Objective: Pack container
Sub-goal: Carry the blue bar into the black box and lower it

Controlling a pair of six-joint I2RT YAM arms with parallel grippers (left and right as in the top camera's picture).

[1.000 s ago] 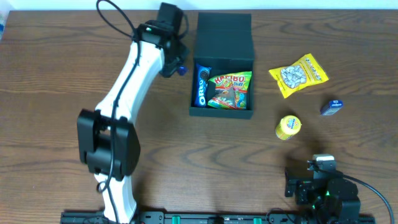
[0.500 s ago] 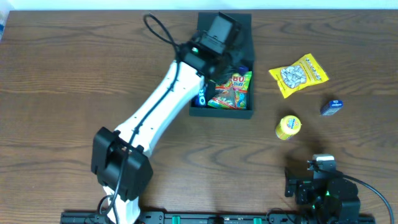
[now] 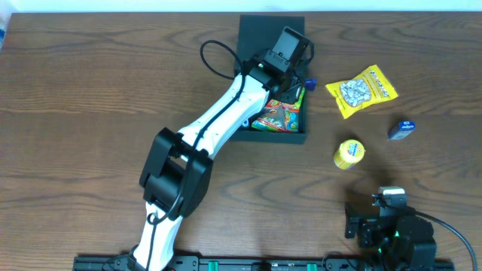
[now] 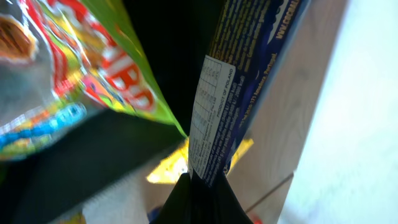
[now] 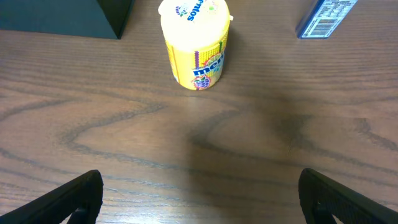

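Teal container sits at 12 o'clock on the worktop, lid open. Left hand pinches one blue packet over its 3 o'clock wall. Packing looks under way, and next the packet likely needs lowering beside the one green bag, then release. Outside, toward 3 o'clock: one yellow bag, one yellow tub, one blue box. Right hand, at 5 o'clock, gapes empty.

One container, two bags, one tub, three packs.
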